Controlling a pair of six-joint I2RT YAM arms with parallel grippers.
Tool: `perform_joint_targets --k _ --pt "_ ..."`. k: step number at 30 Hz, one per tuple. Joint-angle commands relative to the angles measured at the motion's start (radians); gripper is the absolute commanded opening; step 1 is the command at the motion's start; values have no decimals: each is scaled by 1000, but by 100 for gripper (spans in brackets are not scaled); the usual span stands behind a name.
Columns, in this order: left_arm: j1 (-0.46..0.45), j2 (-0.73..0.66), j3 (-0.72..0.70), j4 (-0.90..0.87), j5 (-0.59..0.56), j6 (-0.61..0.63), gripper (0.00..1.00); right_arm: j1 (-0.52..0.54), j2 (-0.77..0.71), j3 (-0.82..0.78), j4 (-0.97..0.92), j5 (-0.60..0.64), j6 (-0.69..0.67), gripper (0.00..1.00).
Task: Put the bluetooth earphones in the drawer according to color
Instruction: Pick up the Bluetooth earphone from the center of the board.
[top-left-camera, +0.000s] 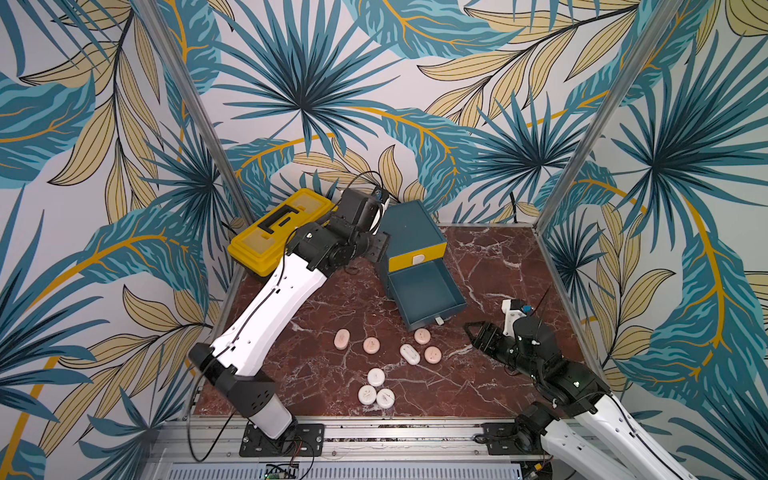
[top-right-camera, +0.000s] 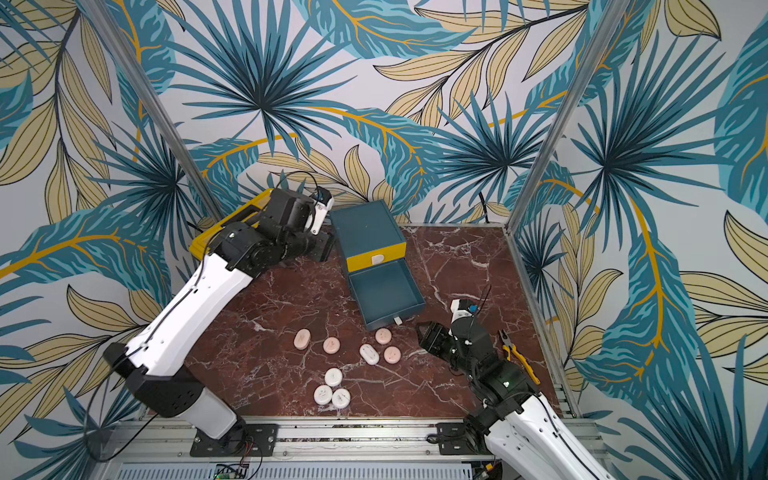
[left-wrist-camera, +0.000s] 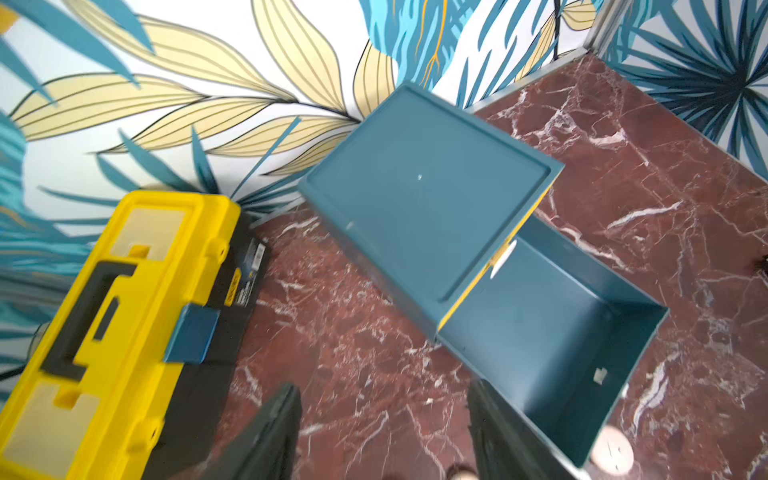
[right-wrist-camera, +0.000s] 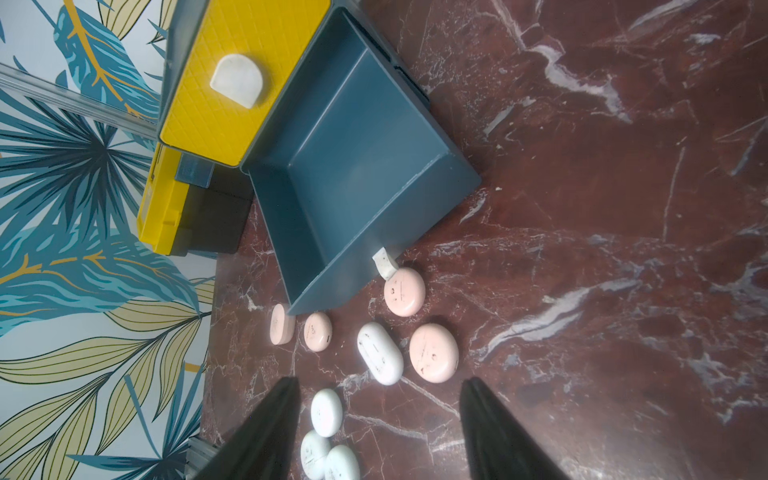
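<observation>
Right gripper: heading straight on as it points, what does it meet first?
Probably the oval white case or the pink case beside it, ahead of the right gripper; the drawer lies beyond. Its height is unclear.

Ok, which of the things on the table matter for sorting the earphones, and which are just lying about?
For the job: pink earphone cases, white earphone cases, chest of drawers, its open teal drawer.
Lying about: yellow toolbox, pliers.
</observation>
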Motion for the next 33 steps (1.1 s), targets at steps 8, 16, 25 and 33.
perform_joint_targets --k 8,16,25,33 --pt "-160 -266 -579 -84 -25 -292 73 2 -7 25 -62 44 -53 67" --pt "-250 -270 -803 -24 65 -464 78 2 -11 38 -81 49 -61 68" --pt "-372 -153 -888 97 128 -570 80 3 -3 41 -83 49 -63 68" --pt "-390 -68 -973 201 180 -615 62 2 -2 38 -85 45 -63 69"
